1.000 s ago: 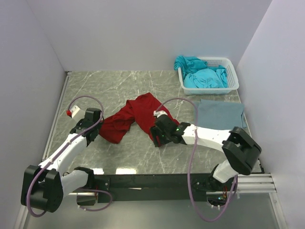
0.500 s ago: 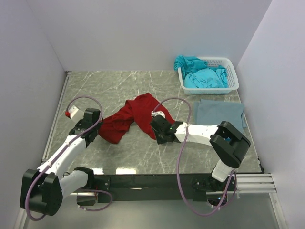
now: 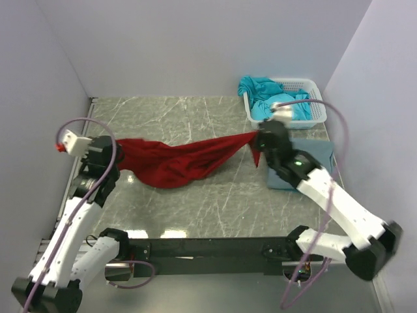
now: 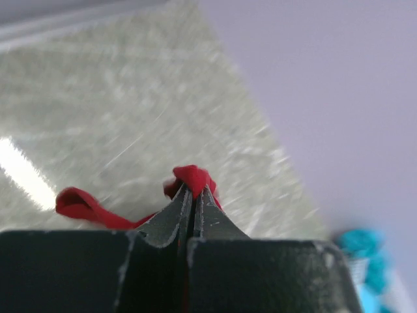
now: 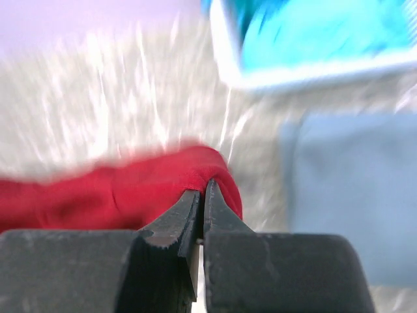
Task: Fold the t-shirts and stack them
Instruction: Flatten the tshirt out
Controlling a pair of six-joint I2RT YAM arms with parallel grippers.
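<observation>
Seen from above, a dark red t-shirt is stretched across the middle of a marble table, from 9 o'clock to 2 o'clock. Its middle sags low, and whether it touches the surface is unclear. The left gripper is pinched tight on one end and the right gripper on the other; both wrist views show the jaws closed on red cloth. A grey-blue t-shirt lies flat at 3 o'clock. Turquoise t-shirts fill a white basket at 1 o'clock. The red shirt looks bunched, so an even pull outward from both grips should spread it. It could then be lowered flat onto bare marble, clear of the grey-blue shirt.
</observation>
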